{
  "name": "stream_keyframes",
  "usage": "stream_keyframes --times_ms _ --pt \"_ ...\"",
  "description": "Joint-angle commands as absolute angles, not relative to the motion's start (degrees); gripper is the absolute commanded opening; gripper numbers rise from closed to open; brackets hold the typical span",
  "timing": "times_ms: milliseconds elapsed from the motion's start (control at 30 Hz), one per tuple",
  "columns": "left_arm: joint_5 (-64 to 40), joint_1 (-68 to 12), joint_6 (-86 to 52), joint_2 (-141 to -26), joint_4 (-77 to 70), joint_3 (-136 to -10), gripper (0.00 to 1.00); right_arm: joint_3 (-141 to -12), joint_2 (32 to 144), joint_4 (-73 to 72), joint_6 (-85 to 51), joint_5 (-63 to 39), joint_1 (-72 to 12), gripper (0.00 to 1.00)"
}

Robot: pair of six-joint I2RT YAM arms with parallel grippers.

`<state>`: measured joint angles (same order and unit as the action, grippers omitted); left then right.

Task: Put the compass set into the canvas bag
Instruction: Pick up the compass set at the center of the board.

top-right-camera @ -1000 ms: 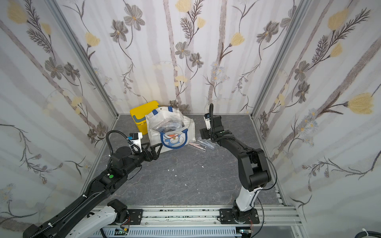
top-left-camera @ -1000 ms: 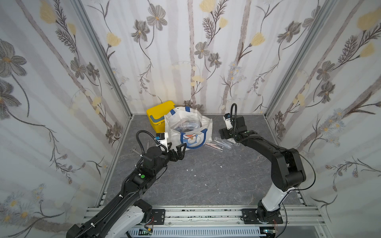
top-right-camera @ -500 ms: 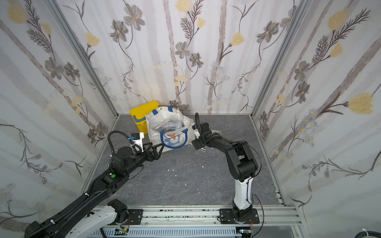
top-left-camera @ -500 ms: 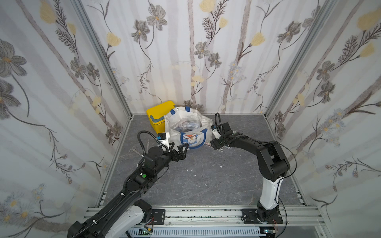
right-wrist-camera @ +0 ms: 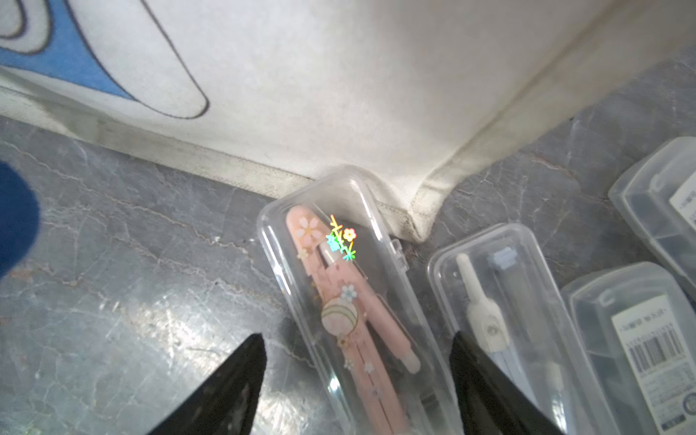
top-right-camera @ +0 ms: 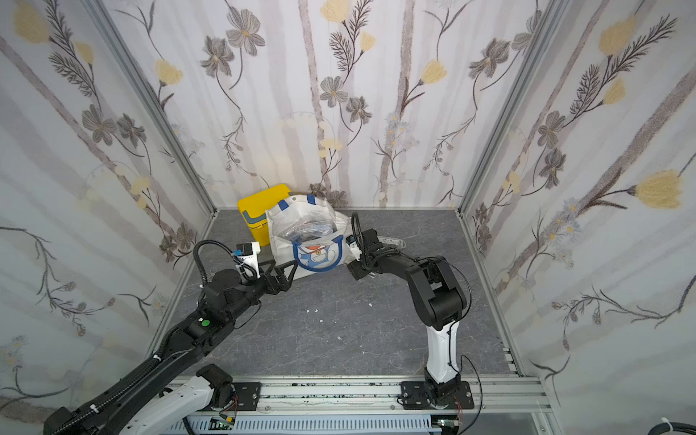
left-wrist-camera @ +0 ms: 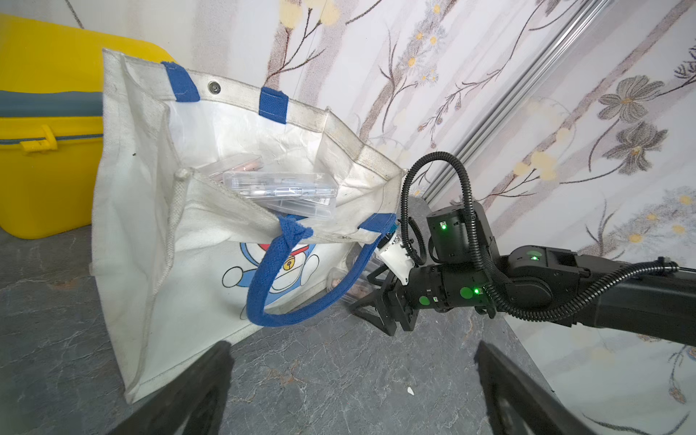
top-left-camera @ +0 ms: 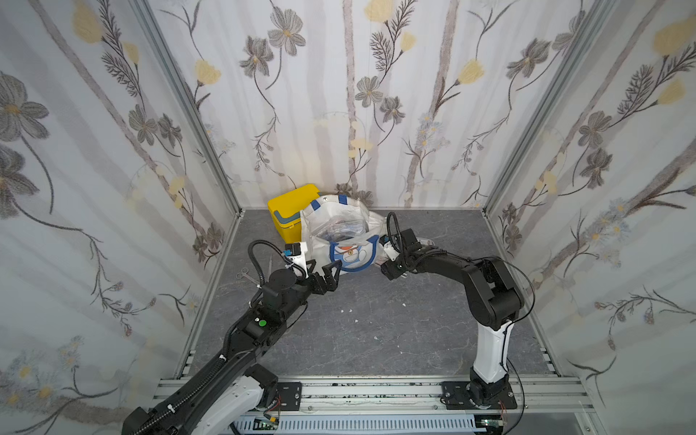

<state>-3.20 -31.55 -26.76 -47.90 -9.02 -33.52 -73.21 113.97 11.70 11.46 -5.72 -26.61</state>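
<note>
Compass set (right-wrist-camera: 339,286) is straddled by R gripper (right-wrist-camera: 357,335), jaws spread, touching canvas bag (left-wrist-camera: 150,244) nr bench (top-left-camera: 376,320) back edge. L gripper (left-wrist-camera: 353,344) jaws spread, nothing held.

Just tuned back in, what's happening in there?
The right gripper is low over the table beside the canvas bag, jaws open astride the pink compass case, not gripping it. The left gripper is open and empty near the bag's front. Clear cases sit inside the bag; spare cases lie beside the pink one.
</note>
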Motion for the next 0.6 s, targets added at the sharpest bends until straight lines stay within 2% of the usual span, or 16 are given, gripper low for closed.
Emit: stream_keyframes --times_ms 0,167,567 --pt "-2.8 -31.5 -26.4 -48.0 -10.2 -33.6 1.00 -72.9 114.3 11.9 11.7 -7.2 -26.7 0.75" --pt "-2.7 -31.5 -26.4 -48.1 -10.4 -33.6 1.00 -72.2 114.2 13.0 12.5 -8.0 -27.1 0.69" --pt "-2.9 -31.5 -26.1 -48.4 -10.6 -33.9 1.00 -68.6 113.8 15.6 14.7 -8.4 -28.7 0.66"
